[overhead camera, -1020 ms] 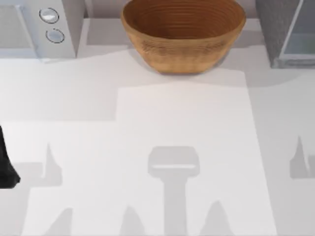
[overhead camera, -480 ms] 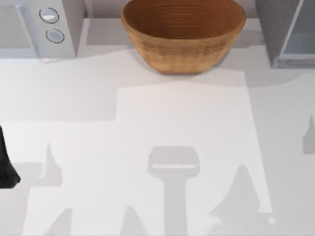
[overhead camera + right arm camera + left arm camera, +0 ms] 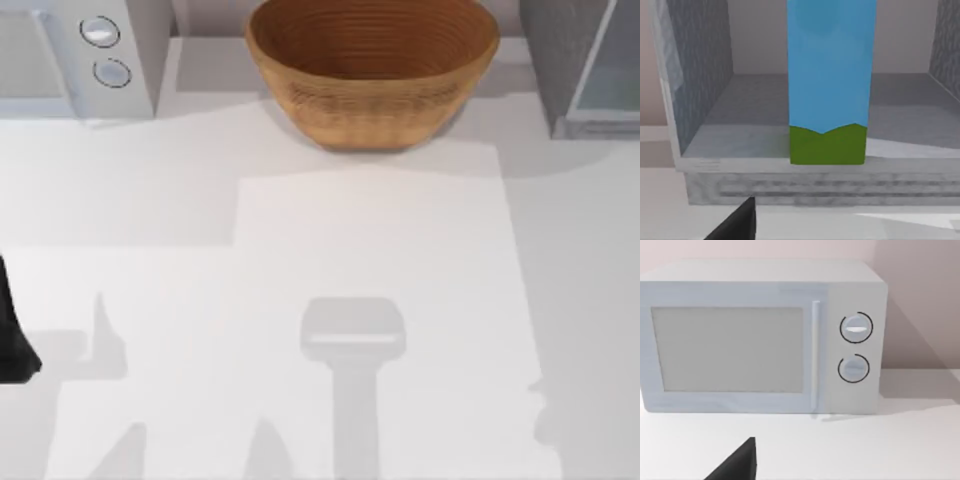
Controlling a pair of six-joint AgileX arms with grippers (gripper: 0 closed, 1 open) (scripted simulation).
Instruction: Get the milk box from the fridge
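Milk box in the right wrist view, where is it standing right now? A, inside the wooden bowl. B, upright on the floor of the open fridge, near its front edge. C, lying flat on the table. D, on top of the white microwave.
B: the milk box stands upright, green base down, on the fridge floor between its speckled side walls.

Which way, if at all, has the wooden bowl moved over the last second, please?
No. The wooden bowl sits where it was, its gaps to the white appliance and the fridge unchanged.
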